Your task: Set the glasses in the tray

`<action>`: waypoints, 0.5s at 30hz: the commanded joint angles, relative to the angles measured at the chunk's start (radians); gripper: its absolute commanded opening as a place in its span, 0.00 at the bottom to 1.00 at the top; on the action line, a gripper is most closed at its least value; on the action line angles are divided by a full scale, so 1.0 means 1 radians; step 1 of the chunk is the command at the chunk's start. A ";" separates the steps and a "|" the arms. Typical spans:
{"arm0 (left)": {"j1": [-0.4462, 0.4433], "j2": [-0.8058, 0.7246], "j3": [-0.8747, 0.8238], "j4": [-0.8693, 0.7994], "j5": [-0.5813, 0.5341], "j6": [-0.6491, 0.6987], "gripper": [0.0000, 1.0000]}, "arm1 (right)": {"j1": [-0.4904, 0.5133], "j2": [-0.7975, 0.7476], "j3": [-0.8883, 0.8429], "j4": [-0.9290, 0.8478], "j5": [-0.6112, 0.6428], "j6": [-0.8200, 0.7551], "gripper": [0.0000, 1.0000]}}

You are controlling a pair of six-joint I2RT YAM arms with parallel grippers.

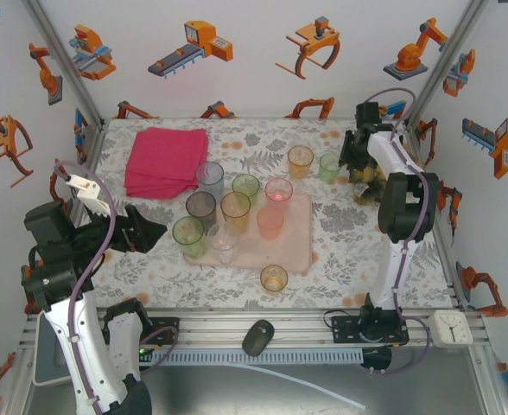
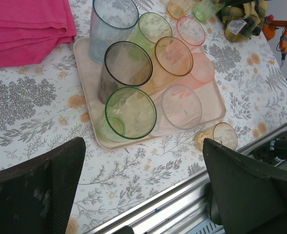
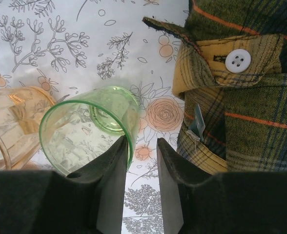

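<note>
Glasses (image 1: 235, 207) crowd the tray (image 1: 297, 235). Up close from my right wrist, a green glass (image 3: 85, 126) off it on the surface (image 3: 85, 29) has its rim inside my narrowly parted right tool (image 3: 141, 141), unclamped. Left tool (image 2: 142, 146) gapes wide, empty.

The left arm (image 1: 64, 251) is raised high above the table. The left pincer (image 2: 143, 144) angles downward with its jaws spread wide, one dark finger (image 2: 41, 190) out at each side. The right arm (image 1: 401, 207) reaches far forward, elbow raised. The right pincer (image 3: 141, 142) points down, its jaws parallel with a narrow gap between them.
</note>
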 commanded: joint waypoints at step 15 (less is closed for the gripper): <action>0.005 -0.005 -0.003 0.008 0.023 -0.013 0.97 | -0.005 0.040 0.062 -0.055 0.008 -0.029 0.17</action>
